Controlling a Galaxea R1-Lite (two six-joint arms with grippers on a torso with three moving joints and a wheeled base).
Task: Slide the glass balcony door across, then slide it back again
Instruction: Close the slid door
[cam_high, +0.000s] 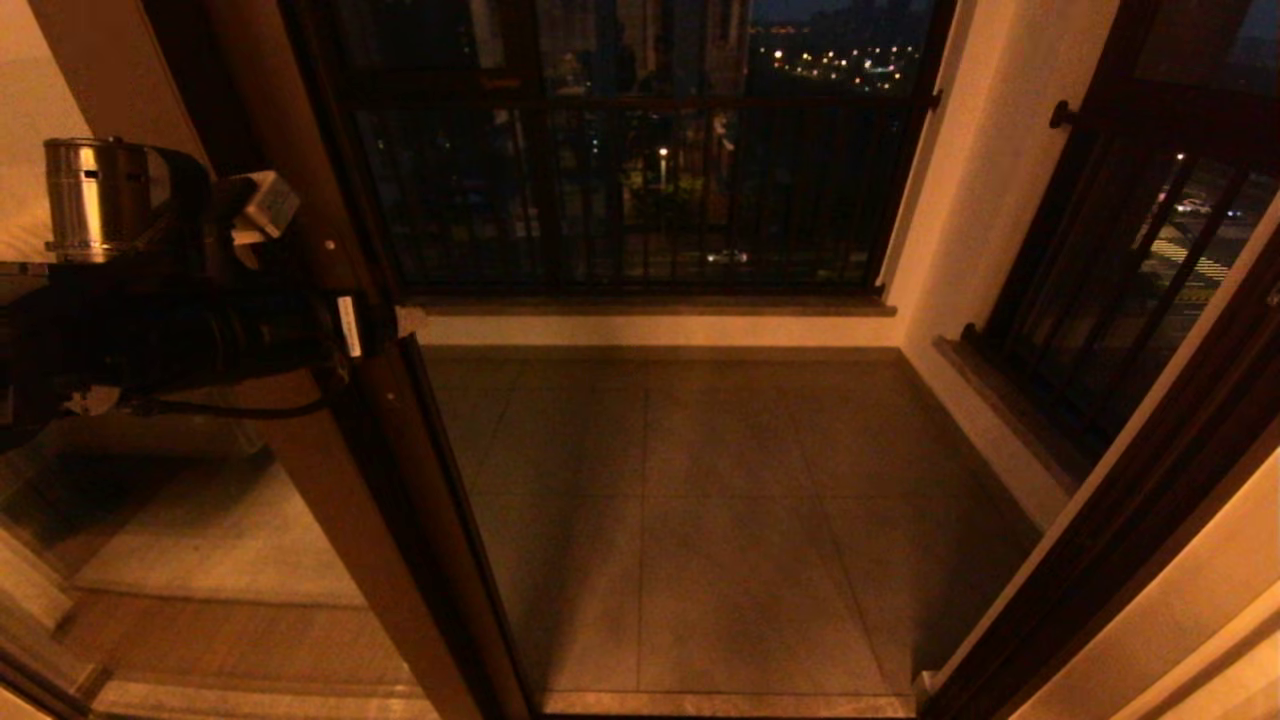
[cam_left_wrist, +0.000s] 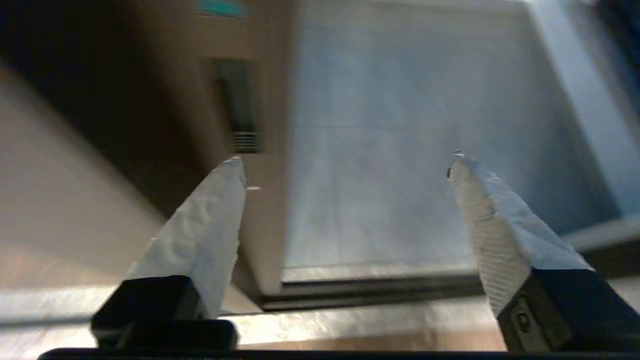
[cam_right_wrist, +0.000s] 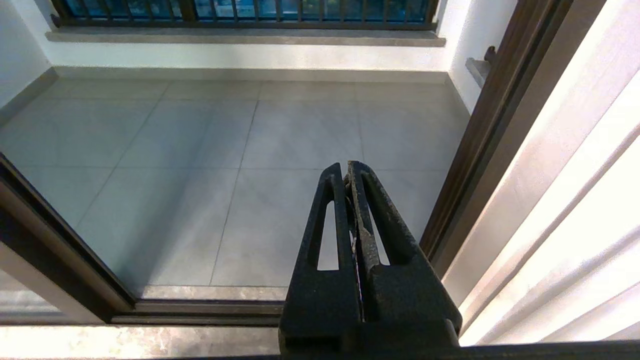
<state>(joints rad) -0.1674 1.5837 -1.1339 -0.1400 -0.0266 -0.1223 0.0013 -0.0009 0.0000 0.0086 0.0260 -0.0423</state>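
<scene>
The glass balcony door (cam_high: 335, 470) stands at the left of the doorway, its brown stile slanting down the head view. My left arm (cam_high: 180, 335) reaches across the glass to that stile. In the left wrist view my left gripper (cam_left_wrist: 346, 161) is open wide with nothing between its fingers. One white fingertip (cam_left_wrist: 227, 175) lies just short of the recessed handle slot (cam_left_wrist: 239, 107) in the stile (cam_left_wrist: 262, 165). My right gripper (cam_right_wrist: 346, 167) is shut on nothing and hangs before the open doorway near the right jamb; it is out of the head view.
The grey tiled balcony floor (cam_high: 700, 480) lies beyond the opening, with black-barred railing windows (cam_high: 640, 180) at the back and right. The dark right jamb (cam_high: 1130, 520) and the floor track (cam_left_wrist: 370, 292) bound the doorway. A metal part of my left arm shows at the far left.
</scene>
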